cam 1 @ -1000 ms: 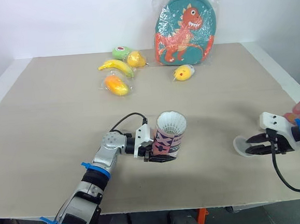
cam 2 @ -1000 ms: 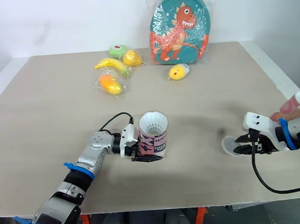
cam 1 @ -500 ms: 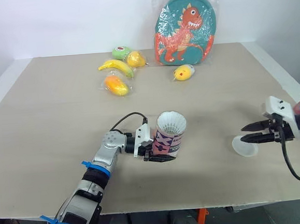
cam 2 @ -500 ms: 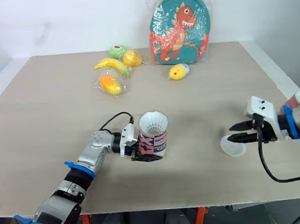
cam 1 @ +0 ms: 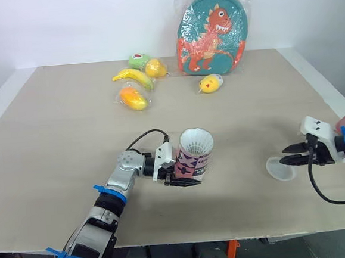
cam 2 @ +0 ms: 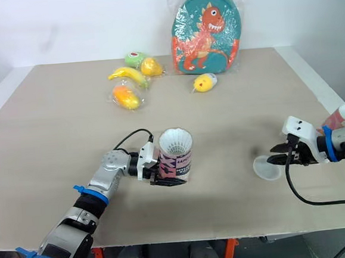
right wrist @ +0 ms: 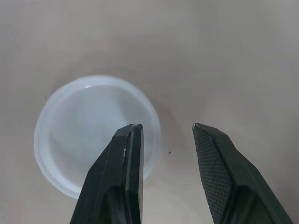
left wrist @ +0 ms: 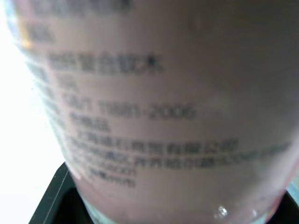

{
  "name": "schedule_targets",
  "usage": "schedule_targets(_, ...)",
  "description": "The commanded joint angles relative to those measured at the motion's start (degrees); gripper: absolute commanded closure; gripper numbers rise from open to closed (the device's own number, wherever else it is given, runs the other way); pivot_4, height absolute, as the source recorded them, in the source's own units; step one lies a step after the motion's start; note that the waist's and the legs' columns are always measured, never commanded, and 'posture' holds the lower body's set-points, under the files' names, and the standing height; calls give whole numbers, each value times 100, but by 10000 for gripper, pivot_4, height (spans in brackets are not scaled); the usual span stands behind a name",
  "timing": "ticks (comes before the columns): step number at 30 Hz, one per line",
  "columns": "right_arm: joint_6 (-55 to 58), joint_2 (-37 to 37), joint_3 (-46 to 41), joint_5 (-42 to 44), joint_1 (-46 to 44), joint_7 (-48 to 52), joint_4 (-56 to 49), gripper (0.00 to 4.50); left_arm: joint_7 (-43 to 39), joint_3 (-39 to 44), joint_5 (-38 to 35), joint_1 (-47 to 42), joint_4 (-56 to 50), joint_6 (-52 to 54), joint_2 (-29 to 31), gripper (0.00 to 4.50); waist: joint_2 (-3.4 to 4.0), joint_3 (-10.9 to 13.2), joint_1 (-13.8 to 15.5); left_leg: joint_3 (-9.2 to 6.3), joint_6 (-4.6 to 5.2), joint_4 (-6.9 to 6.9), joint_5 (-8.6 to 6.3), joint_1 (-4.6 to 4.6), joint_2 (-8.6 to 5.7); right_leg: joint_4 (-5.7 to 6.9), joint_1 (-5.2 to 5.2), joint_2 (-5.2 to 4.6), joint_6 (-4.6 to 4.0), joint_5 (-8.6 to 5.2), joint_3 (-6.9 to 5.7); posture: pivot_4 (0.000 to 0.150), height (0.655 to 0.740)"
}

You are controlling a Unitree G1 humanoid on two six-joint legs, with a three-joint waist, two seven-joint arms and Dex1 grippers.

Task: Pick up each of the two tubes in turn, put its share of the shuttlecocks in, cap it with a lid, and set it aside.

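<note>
Left hand [cam 1: 185, 177] clamps tube [cam 1: 194, 157]; right hand [cam 1: 285, 156] spread astride lid [right wrist: 88, 126] rim.

The lid [right wrist: 84, 121] is translucent, glossy plastic, the table [cam 1: 60, 150] matt and smooth (the tube [cam 1: 190, 163] printed, slightly shiny).

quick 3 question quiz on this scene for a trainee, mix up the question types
1. True or false: the left gripper is shut on the tube.
2. Where is the lid? A) capping the tube B) on the table, by the right gripper C) in the left gripper
3. Fill in: the right gripper's fingers are ____.
Key: 1 true; 2 B; 3 open.
</note>
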Motion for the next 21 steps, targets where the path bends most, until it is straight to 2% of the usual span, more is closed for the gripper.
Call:
schedule_targets(1,-129,-3,57,-116,-45,65,153,26082,42,34,55,1,11,56,61,16653,0,0,-1,0,0,0,0,0,0,0,0,0,0,0,0,1500,7347)
schedule_targets(3,-156,27,82,-158,-54,83,240,26082,44,32,54,10,0,59,60,16653,-1,0,-1,0,0,1,0,1,0,0,2,0,0,0,0,1500,7347)
schedule_targets(4,-172,47,85,-162,-55,85,277,28372,45,31,55,14,-5,62,61,16653,0,0,-1,0,0,1,0,1,0,0,2,0,0,0,0,1500,7347)
schedule_targets(6,-170,71,66,-109,-44,172,291,34227,45,29,57,18,-9,62,63,16653,-1,0,-1,0,0,1,0,2,0,0,4,0,0,0,0,1500,7347)
schedule_targets(8,-167,68,37,-71,-38,231,254,43966,46,32,57,18,-8,65,65,16653,-1,0,-1,0,0,2,0,4,0,0,6,0,1,1,0,1500,7347)
schedule_targets(16,-21,20,-231,214,-123,267,-362,43966,11,12,52,34,-27,125,71,16653,0,0,-3,-1,0,1,0,4,0,0,6,1,0,0,0,1500,7347)
schedule_targets(18,296,42,-408,514,-182,257,-951,43966,-18,4,57,30,-30,145,88,16653,3,-1,-11,0,0,0,0,4,0,0,5,1,0,1,0,1500,7347)
schedule_targets(21,1133,122,-669,1322,-411,232,-2504,43966,-28,38,55,-23,36,159,114,16653,9,0,-24,-2,0,-1,0,4,1,1,3,2,0,1,1,1500,7347)
